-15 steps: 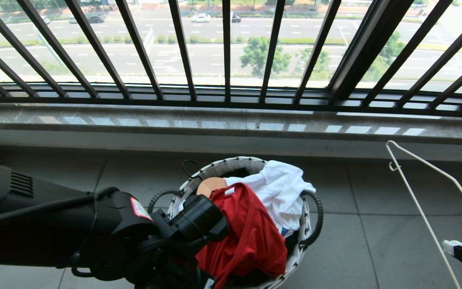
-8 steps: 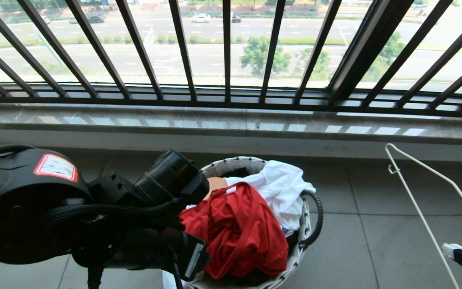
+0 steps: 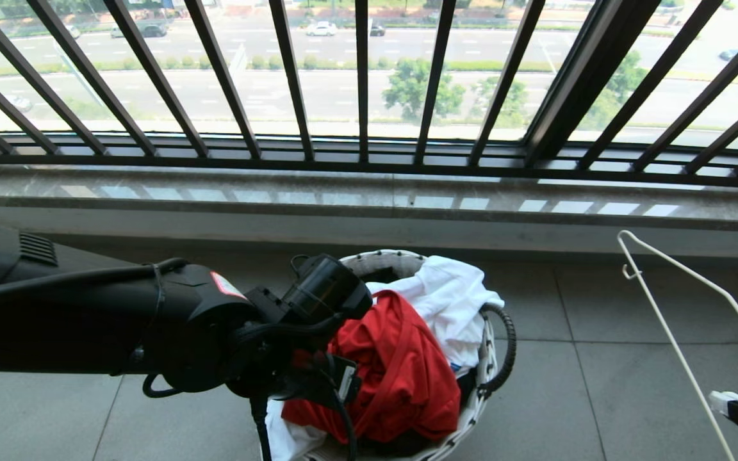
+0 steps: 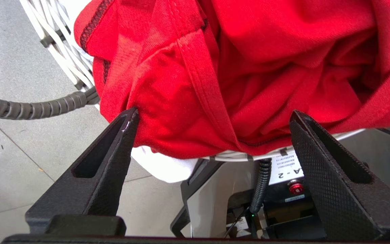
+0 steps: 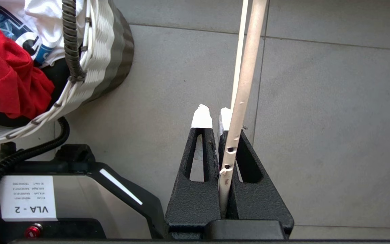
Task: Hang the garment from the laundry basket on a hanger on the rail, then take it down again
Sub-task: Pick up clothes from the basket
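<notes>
Nearest, at 8 o'clock in the head view, the left gripper [image 4: 212, 115] sits at the near-left edge of the basket [image 3: 382, 259], jaws released and spread wide, one fingertip [image 4: 129, 118] touching a fold of the shirt [image 3: 401, 378]; nothing is pinched between them. The shirt is crumpled on top of the basket load, spilling over the near rim, with a white garment [image 3: 446, 301] beside it toward 1 o'clock. Judged handling: light, limp knit, no stiffness, will sag and stretch from whatever point is taken; not fragile, not slippery against the textured pads. Best hold looks like a doubled seam, either the hemmed edge by the left fingertip or the ribbed band [image 4: 201, 74] running across the bundle, which looks like the neckline; a pinch on loose single cloth would probably drag the white garment along. Orientation: bunched, so no clear long axis; the heap runs roughly 6 to 12 o'clock, the band slanting from 1 toward 7 in the head view. Chest print and label not visible, so front or back up cannot be told. At 4 o'clock the right gripper [image 5: 215, 115], jaws clenched on the hanger [image 3: 683, 282], holds it off the floor [image 3: 599, 384], hanger rising steeply. Farthest, the balcony railing [image 3: 362, 83] at 12 o'clock; rail not in view.
</notes>
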You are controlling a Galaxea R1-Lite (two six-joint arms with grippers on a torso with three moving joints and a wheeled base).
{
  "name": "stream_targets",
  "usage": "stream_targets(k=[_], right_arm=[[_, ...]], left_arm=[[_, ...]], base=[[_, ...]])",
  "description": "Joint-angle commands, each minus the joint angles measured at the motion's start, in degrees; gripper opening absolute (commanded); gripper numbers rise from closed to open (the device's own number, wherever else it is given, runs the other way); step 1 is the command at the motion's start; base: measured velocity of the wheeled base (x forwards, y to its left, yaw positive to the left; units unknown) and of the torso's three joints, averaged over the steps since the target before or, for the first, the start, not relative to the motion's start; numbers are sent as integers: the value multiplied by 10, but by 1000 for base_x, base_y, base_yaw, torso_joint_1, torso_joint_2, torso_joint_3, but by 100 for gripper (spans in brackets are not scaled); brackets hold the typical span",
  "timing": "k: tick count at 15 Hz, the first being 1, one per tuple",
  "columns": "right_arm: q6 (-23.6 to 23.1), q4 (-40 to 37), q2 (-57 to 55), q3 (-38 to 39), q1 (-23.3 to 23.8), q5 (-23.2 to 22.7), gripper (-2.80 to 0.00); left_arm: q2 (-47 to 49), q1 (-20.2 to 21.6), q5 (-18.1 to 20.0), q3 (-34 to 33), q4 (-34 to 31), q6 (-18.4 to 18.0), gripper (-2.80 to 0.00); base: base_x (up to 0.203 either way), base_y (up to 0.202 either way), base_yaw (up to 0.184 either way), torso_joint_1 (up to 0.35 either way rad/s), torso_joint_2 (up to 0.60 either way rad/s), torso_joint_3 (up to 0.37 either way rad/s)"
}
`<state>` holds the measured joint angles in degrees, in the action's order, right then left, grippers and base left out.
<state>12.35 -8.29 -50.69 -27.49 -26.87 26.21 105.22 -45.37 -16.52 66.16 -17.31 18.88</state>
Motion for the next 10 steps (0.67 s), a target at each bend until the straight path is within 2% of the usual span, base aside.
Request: stream_targets(k=[1, 3, 4, 10], right_arm=[[1, 0, 1, 5, 0, 2, -280], [1, 2, 1, 6, 0, 1, -280], [1, 6, 1, 6, 0, 1, -280], [0, 7, 2, 6, 0, 2, -280]], left_arm=[[43, 11, -19, 16, 5, 1, 0], [46, 12, -49, 23, 6, -1, 0], [46, 12, -54, 24, 6, -1, -280], [30, 13, -75, 23, 6, -8, -280]], base=[[0, 0, 0, 0, 0, 0], [0, 0, 0, 0, 0, 0], [0, 0, 0, 0, 0, 0], [0, 0, 0, 0, 0, 0]])
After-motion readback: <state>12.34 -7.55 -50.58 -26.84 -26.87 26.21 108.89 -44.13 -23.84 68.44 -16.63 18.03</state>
